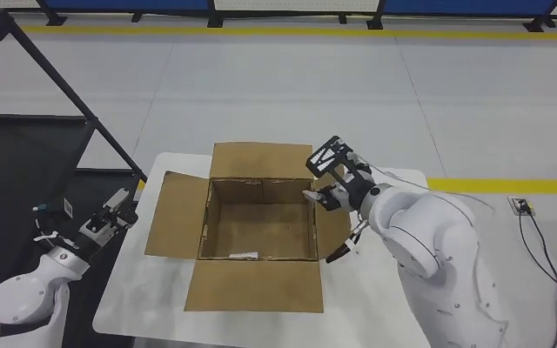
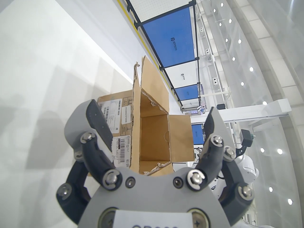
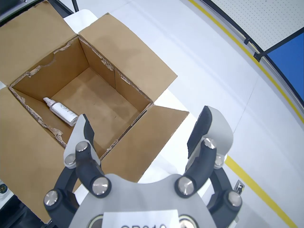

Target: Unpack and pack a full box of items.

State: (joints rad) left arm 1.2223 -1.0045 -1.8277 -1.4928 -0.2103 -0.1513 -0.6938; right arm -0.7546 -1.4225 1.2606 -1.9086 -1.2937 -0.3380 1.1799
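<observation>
One white spray bottle [image 3: 61, 111] lies on its side in the open cardboard box [image 1: 252, 285], tucked against the wall nearest the robot. That puts it low and across the box from the right hand [image 3: 142, 119], which hangs released, fingers spread, above the box's right rim. The left hand [image 2: 153, 110] is spread wide too — off the counter's [image 1: 152, 287] left edge, well apart from the box.
</observation>
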